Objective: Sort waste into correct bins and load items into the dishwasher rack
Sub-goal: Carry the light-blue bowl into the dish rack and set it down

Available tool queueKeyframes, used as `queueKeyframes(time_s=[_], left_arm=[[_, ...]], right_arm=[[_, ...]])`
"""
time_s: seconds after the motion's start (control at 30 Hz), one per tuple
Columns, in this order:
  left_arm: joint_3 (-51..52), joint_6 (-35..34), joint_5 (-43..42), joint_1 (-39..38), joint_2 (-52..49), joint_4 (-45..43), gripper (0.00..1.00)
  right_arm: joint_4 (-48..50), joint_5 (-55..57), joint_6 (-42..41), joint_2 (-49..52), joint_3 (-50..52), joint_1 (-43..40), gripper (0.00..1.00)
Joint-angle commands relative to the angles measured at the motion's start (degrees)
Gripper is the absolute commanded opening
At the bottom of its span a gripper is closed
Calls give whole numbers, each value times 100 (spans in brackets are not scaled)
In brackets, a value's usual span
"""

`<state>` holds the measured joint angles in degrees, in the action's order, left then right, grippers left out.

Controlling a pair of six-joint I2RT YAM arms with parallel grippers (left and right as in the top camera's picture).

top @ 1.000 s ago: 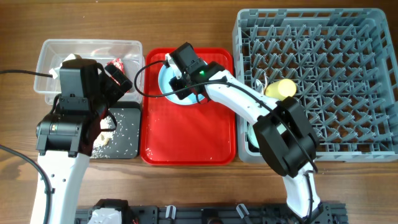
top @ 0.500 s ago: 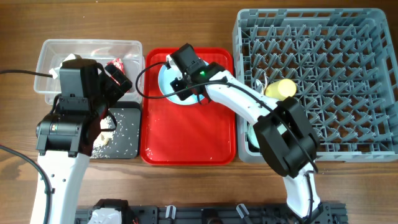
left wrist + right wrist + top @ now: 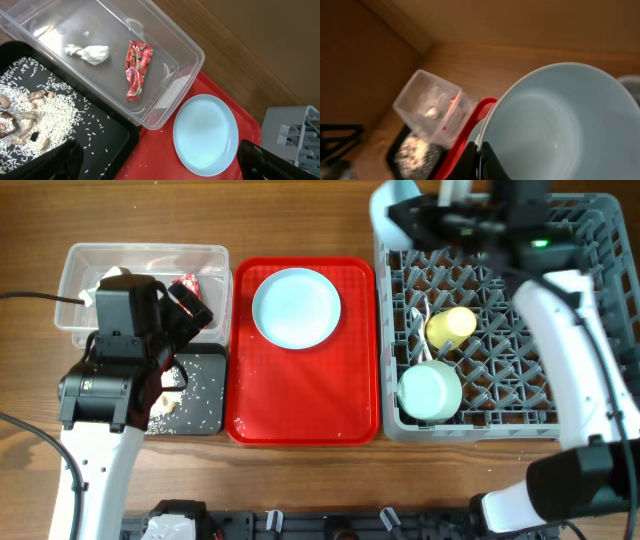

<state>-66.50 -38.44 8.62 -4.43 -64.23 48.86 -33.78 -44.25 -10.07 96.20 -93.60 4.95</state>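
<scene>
We grip the bowl (image 3: pixel 555 125) by its rim in our right pincer (image 3: pixel 481 157) over the rack's (image 3: pixel 560 300) far-left corner for loading; left pincer (image 3: pixel 157 155) hangs apart.

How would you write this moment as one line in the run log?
right gripper: shut on pale blue-white bowl, over rack corner | left gripper: open, empty | plate: on red tray

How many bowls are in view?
2. A pale green bowl sits in the grey rack's front-left corner; the right hand holds a pale blue-white bowl above its far-left corner.
</scene>
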Motion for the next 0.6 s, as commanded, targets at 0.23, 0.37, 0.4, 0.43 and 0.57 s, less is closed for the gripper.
queueKeyframes(time_s=[0.23,0.37,0.4,0.43,0.57], left_arm=[[-85,68,-24,20,0,-17,100],[-85,68,-24,20,0,-17,100],[-85,68,-24,20,0,-17,100],[-85,68,-24,20,0,-17,100],[-85,68,-24,20,0,-15,100]], right_arm=[[1016,-4481,-352,1084,1091,-1279,5],[1058,-4476,-348,1436,1259,-1292,5],[1047,-4452,-348,1515,1274,-1292,5],[1019,-4435,-352,1580,1294,-1290,4],[1012,-4105,-413,1685,1565,-1320,5]])
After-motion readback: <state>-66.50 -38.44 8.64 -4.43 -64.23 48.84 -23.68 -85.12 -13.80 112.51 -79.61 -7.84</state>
